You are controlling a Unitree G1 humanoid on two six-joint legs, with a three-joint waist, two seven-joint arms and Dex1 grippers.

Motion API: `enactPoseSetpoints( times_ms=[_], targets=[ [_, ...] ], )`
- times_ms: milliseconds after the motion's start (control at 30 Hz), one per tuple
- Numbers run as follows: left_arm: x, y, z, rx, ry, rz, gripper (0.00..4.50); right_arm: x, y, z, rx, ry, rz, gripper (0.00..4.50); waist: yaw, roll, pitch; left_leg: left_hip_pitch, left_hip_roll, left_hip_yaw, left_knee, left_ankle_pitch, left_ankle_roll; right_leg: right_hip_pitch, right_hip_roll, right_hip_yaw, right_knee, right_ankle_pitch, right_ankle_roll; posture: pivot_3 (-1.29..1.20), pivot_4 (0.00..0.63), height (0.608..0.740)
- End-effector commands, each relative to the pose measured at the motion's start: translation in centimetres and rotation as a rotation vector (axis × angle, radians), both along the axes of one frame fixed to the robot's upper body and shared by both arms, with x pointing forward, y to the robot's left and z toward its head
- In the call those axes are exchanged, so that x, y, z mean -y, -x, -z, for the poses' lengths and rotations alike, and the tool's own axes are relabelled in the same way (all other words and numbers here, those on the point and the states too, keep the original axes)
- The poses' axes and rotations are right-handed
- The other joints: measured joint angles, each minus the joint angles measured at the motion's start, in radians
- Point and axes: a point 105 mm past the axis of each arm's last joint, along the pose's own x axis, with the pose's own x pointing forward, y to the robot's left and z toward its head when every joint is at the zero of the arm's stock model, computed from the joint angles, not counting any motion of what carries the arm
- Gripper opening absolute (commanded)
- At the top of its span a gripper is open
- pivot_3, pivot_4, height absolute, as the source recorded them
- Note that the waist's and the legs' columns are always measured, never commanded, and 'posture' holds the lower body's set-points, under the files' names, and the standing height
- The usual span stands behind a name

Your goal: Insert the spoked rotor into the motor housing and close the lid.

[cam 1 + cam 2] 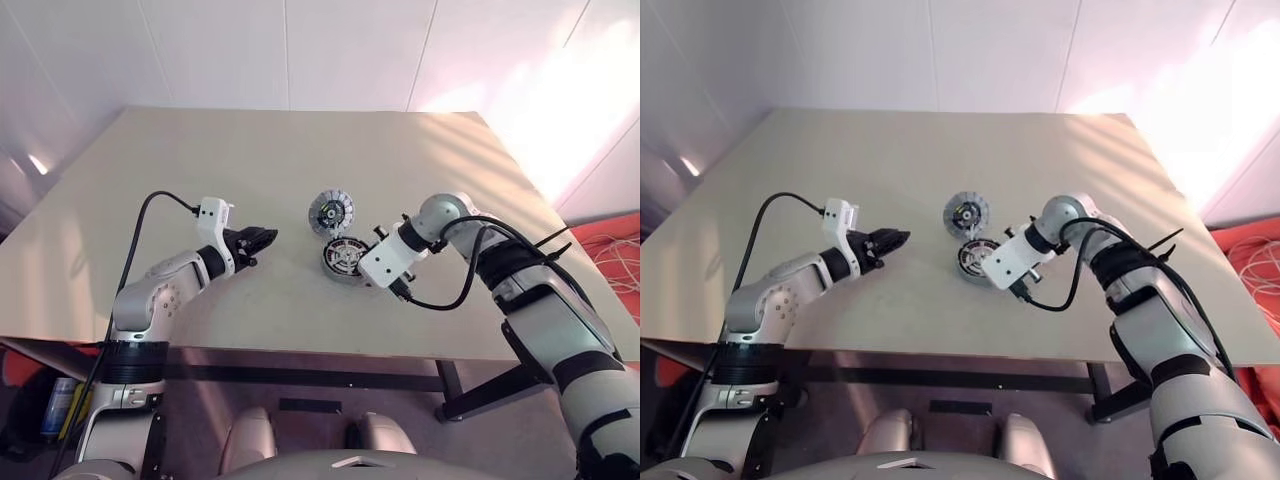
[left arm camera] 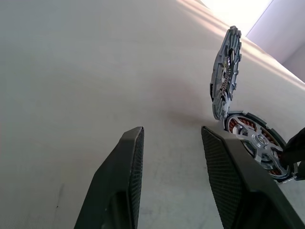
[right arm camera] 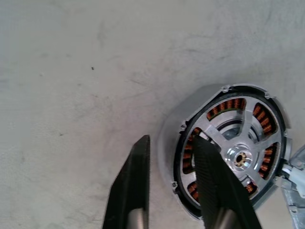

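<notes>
The spoked rotor is already sitting in the motor housing. The lid is being left propped on its edge on the surface, and its lower rim appears to be meeting the far side of the housing. The housing is lying flat near the middle of the surface, open face up, so that its copper windings and pale hub are being kept free to receive the lid.

The right tool is being held steeply down over the near wall of the housing. It is standing open, with 1 finger outside the wall and 1 inside over the windings. This placing is judged to be for steadying the housing, though no firm pinch is being shown. The left tool is being kept well apart from both parts, hovering low, open and empty, and pointing toward them, probably in readiness to take the lid.

The lid's face is being shown in the head views, but its stance is hard to read there. That it is standing nearly upright is being made plain in the left wrist view. The straddling of the wall is being shown in the right wrist view, while in the head views it is being hidden behind the right wrist.
</notes>
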Motion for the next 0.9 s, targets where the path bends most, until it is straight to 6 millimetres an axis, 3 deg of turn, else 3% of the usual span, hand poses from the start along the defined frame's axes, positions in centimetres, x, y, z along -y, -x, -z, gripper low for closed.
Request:
enactPoseSetpoints(
  times_ms=[33, 133, 633, 900],
  targets=[
    [0.1, -0.1, -1.4, 0.061, 0.005, -0.002, 2.02, 0.2, -0.3, -0.1, 0.010, 0.017, 0.007, 0.38, 0.000, -0.001, 0.000, 0.000, 0.000, 0.000, 0.000, 0.000, 0.000, 0.000, 0.000, 0.000, -0.001, 0.000, 0.000, 0.00, 0.000, 0.740],
    [0.3, 0.0, -1.3, 0.060, 0.007, 0.001, 2.02, 0.1, -0.4, -0.2, 0.017, 0.011, 0.006, 0.02, -0.005, -0.002, 0.000, 0.000, 0.000, 0.000, 0.000, 0.000, 0.000, 0.001, 0.000, -0.001, -0.001, 0.000, 0.000, 0.00, 0.000, 0.740],
    [0.5, -0.1, -1.1, 0.052, 0.013, 0.002, 2.02, -0.4, -0.6, -1.3, 0.041, -0.022, -0.002, 0.01, -0.020, -0.002, 0.000, 0.001, 0.001, 0.000, 0.000, 0.000, 0.000, 0.002, -0.001, -0.003, -0.001, 0.000, 0.000, 0.00, 0.000, 0.740],
    [0.5, 0.0, -0.9, 0.044, 0.018, -0.005, 2.02, -1.3, -0.6, -2.9, 0.038, -0.097, 0.027, 0.01, -0.021, -0.002, 0.000, -0.004, 0.001, 0.000, 0.000, 0.000, 0.000, -0.003, -0.001, -0.003, -0.001, 0.000, 0.000, 0.00, 0.000, 0.740]
  ],
)
